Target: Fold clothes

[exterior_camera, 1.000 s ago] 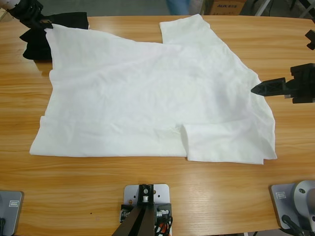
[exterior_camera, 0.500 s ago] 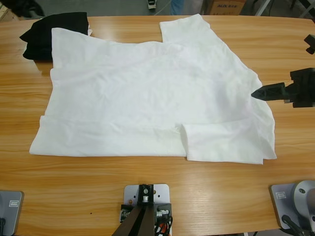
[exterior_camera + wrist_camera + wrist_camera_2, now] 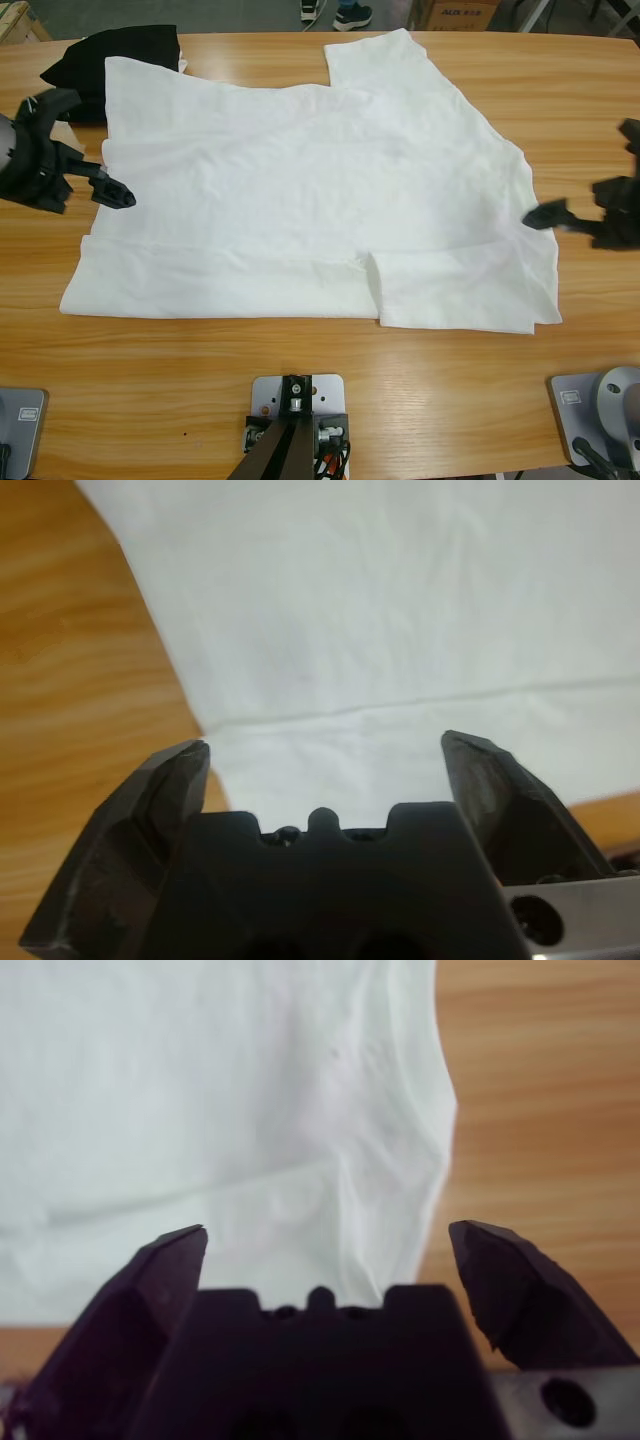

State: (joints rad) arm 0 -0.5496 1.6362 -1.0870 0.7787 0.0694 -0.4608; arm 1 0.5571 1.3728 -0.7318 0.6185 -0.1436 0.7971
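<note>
Since half a second ago, the left tool (image 3: 118, 193) has come in at the shirt's left edge, and the right tool (image 3: 545, 213) has dropped lower along the right edge. On the tabletop (image 3: 300, 370) the white T-shirt (image 3: 300, 190) lies spread and wrinkled, overlapping a black garment (image 3: 100, 60) at the far left corner. Both tools' jaws stand apart, holding nothing.

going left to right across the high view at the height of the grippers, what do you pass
left gripper → white T-shirt → right gripper, all over the wooden table
</note>
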